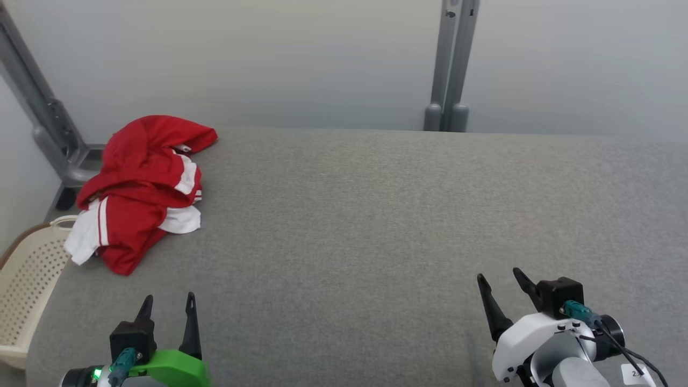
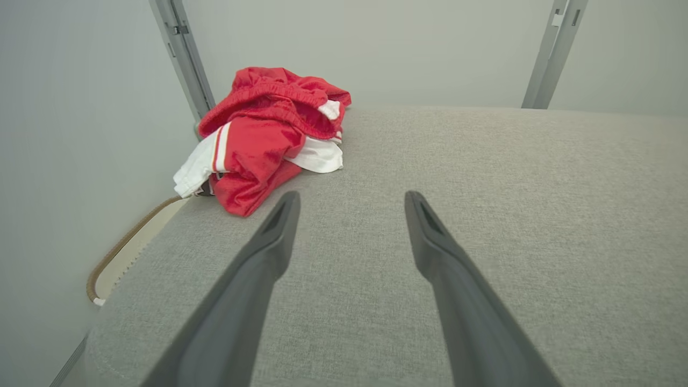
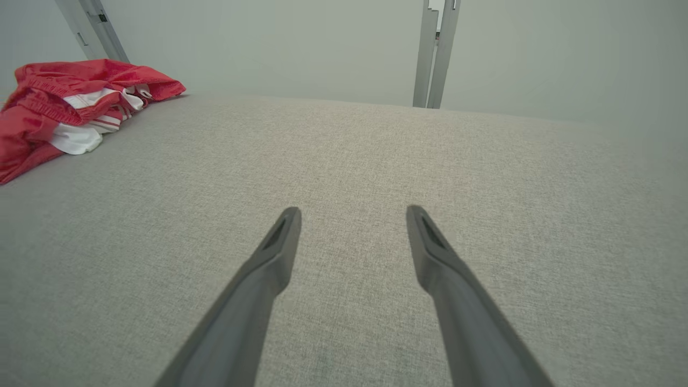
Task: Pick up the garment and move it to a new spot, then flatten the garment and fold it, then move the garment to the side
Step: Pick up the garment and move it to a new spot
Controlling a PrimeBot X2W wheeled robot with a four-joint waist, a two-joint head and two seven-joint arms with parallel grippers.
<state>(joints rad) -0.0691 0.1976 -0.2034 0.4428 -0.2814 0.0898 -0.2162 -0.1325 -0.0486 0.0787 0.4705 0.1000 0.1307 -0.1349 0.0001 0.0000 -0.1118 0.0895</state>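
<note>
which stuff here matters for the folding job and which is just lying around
Job: red and white garment, crumpled at far left; left hand and right hand, both open; grey surface.
Lying about: cream basket beside the surface; grey posts behind.

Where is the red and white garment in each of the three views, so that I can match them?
Head view: garment at the upper left, near the grey surface's far left corner.
Left wrist view: garment at the upper left of centre.
Right wrist view: garment at the upper left edge.
Shared landmark: the grey upright post behind the surface's far edge.
</note>
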